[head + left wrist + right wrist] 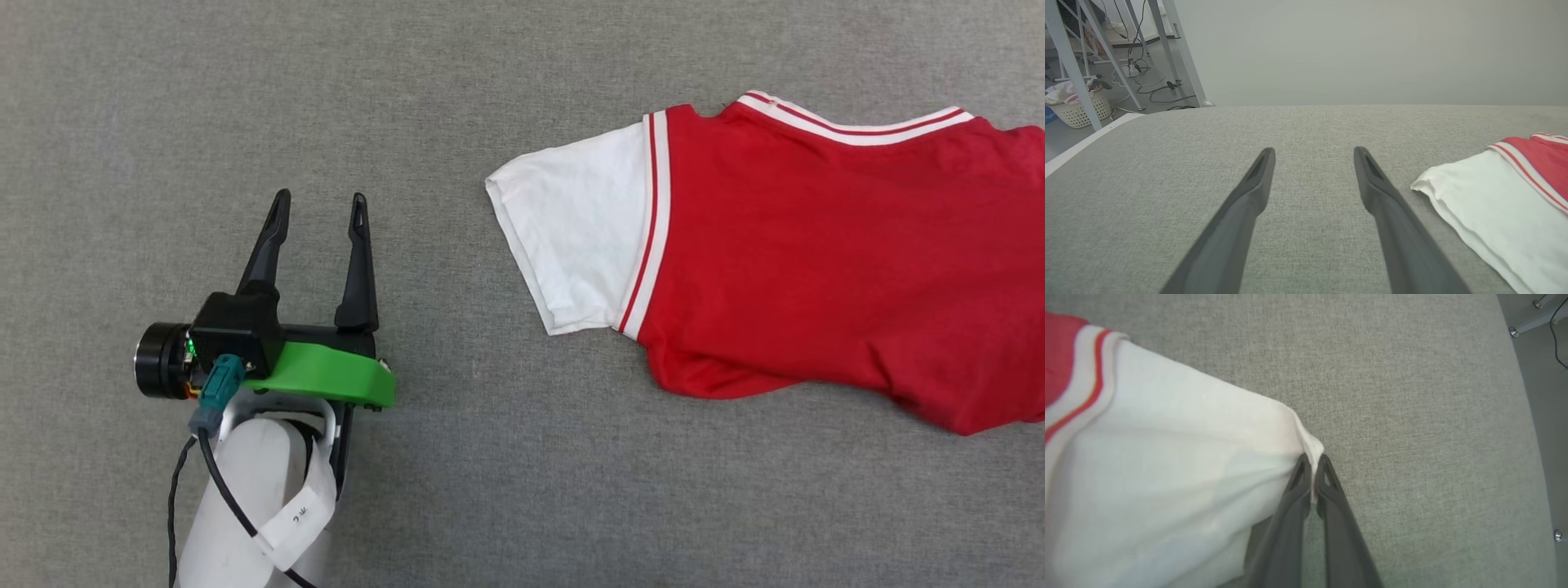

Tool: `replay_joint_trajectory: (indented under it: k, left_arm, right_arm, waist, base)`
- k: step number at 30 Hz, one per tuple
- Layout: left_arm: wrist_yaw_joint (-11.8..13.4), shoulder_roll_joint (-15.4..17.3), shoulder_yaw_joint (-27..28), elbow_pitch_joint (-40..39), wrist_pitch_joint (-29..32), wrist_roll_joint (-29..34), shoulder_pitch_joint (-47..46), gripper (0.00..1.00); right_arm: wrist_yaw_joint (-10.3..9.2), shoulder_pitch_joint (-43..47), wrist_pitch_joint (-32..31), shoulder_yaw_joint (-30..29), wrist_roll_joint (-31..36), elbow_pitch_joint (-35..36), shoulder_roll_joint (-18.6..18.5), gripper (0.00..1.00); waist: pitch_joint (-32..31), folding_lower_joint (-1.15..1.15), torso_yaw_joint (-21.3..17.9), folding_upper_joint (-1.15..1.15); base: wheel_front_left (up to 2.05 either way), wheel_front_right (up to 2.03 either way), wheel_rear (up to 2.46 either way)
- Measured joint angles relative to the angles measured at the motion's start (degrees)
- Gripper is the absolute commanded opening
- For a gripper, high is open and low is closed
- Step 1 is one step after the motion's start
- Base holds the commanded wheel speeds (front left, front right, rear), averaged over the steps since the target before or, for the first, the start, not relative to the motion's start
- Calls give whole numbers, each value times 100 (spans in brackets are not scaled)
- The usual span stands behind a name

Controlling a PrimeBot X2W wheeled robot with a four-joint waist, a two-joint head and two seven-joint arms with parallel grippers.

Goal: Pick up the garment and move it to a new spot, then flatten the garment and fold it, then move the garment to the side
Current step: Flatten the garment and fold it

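My right jaws pinch just a corner of the shirt's [816, 269] sleeve [1167, 477] — thin bite, could slip out when I tug. Left jaws wide, idle over the worktop [490, 506].

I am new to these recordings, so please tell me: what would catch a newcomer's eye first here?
First, the red garment with white sleeves, lying at the right of the grey surface. At the lower left of the head view the left gripper stands open and empty; the right gripper is shut on a sleeve's edge.

text: none legible | white tag [304, 510] on left forearm [241, 482]: small dark marks, unreadable
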State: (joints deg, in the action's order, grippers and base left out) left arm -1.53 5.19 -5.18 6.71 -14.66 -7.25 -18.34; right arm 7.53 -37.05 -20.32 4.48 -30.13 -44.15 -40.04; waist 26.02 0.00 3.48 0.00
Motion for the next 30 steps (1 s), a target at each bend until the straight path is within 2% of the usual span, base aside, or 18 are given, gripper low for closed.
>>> replay_joint_trajectory:
  k: [3, 4, 5, 12, 18, 25, 30]
  left_arm:
    - [-27, -13, 32, 58, 0, 43, 0, 100]
    - [-33, -16, 52, 77, 0, 63, 1, 100]
    - [-34, -19, 76, 99, -1, 75, 2, 100]
    - [-141, -20, 247, 153, -1, 80, 31, 100]
    - [-297, 55, 301, 212, -1, 82, 30, 100]
    - [-537, 438, -59, 556, 58, -104, -590, 100]
    - [-573, 898, -745, 760, 686, -705, -1485, 100]
  right_arm:
    - [0, -104, 297, -52, -33, -223, 25, 3]
    - [0, -105, 448, -57, -34, -279, 37, 54]
    - [0, -106, 615, -58, -34, -318, 55, 100]
    - [0, -76, 2150, -53, 200, -77, 103, 100]
    - [0, 300, 2983, -119, 439, 610, 343, 100]
    - [0, 1167, 3165, -565, 866, 2003, 953, 100]
    - [0, 1805, 2947, -855, 1167, 3097, 1451, 100]
  waist:
    - [-29, 0, 38, 0]
    - [-59, 0, 42, 0]
    - [-96, 0, 44, 0]
    - [-475, 0, -32, 0]
    - [-796, 0, -162, 0]
    - [-1090, 0, -297, 0]
    - [-1181, 0, -393, 0]
  base:
    - [0, 0, 0]
    - [0, 0, 0]
    - [0, 0, 0]
    - [0, 0, 0]
    - [0, 0, 0]
    - [0, 0, 0]
    - [0, 0, 0]
